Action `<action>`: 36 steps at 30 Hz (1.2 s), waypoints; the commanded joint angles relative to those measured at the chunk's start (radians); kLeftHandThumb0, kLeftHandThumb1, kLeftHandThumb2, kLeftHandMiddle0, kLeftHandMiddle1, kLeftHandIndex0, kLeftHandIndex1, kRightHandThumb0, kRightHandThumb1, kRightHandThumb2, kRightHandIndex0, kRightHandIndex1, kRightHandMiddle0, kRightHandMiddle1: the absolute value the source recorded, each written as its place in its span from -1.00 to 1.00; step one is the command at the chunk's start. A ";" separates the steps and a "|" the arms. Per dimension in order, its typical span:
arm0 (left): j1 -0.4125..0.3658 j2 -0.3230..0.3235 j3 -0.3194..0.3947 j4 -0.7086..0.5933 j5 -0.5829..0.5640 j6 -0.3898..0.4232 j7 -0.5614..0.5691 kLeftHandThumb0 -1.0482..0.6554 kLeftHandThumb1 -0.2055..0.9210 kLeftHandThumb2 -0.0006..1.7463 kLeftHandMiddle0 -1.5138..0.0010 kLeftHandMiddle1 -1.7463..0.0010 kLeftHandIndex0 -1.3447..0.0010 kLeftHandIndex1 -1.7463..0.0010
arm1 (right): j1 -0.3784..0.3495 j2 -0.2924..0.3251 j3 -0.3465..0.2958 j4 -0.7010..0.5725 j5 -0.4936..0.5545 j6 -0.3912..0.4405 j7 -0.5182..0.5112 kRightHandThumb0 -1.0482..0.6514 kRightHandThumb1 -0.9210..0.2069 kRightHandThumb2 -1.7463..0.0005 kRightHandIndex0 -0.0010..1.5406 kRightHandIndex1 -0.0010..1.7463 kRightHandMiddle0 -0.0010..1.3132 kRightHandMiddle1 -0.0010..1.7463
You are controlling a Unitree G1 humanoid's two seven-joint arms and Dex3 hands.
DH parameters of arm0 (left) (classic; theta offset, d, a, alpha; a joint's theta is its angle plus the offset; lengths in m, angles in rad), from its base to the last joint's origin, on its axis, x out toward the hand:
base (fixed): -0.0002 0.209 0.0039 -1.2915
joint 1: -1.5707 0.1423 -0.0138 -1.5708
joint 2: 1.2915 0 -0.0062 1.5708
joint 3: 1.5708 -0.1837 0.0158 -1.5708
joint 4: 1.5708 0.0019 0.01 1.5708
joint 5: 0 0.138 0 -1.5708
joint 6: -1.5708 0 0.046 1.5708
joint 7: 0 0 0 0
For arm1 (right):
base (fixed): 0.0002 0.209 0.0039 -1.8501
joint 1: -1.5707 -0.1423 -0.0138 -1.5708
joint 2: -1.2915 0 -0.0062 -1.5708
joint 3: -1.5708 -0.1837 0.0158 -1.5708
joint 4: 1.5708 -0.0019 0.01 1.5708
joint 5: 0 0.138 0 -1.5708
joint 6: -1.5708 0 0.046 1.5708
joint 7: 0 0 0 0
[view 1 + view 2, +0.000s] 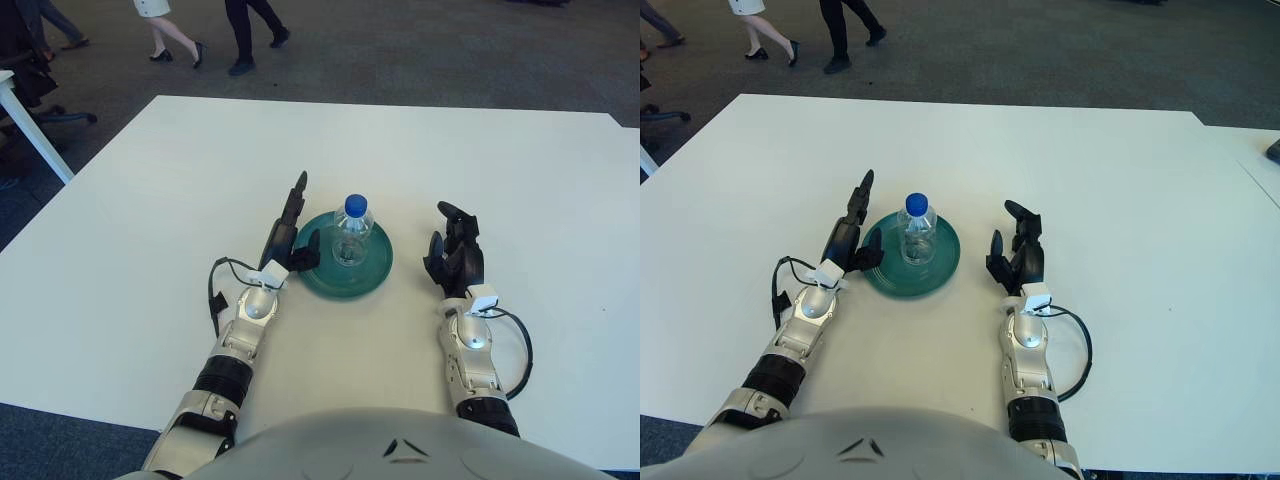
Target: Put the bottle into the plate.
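Observation:
A clear plastic bottle (350, 232) with a blue cap stands upright on the dark green plate (372, 270) at the middle of the white table. My left hand (293, 235) is just left of the plate, fingers spread and holding nothing, with a small gap between it and the bottle. My right hand (455, 255) shows to the right of the plate, fingers loosely open and empty.
The white table (520, 180) stretches wide on all sides of the plate. Beyond its far edge, people walk on the dark carpet (400, 50). A white table leg and a chair stand at the far left (35, 130).

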 commanded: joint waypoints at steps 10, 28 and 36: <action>0.083 -0.007 0.108 -0.327 -0.127 0.237 -0.023 -0.74 1.00 0.17 0.26 0.88 0.66 -0.07 | 0.035 -0.003 -0.019 0.059 0.024 0.051 0.009 -0.40 -1.00 0.27 -0.31 -0.98 -0.79 0.17; 0.116 0.086 0.284 -0.309 -0.321 0.252 -0.153 -0.49 1.00 -0.22 -0.01 0.70 0.29 -0.14 | 0.013 -0.009 -0.039 0.072 0.042 0.083 0.011 -0.39 -1.00 0.27 -0.34 -0.99 -0.87 0.13; 0.091 0.090 0.306 -0.203 -0.331 0.179 -0.184 -0.52 1.00 -0.17 0.05 0.25 0.21 -0.22 | -0.004 -0.011 -0.044 0.110 0.041 0.056 0.012 -0.38 -1.00 0.27 -0.32 -0.98 -0.86 0.11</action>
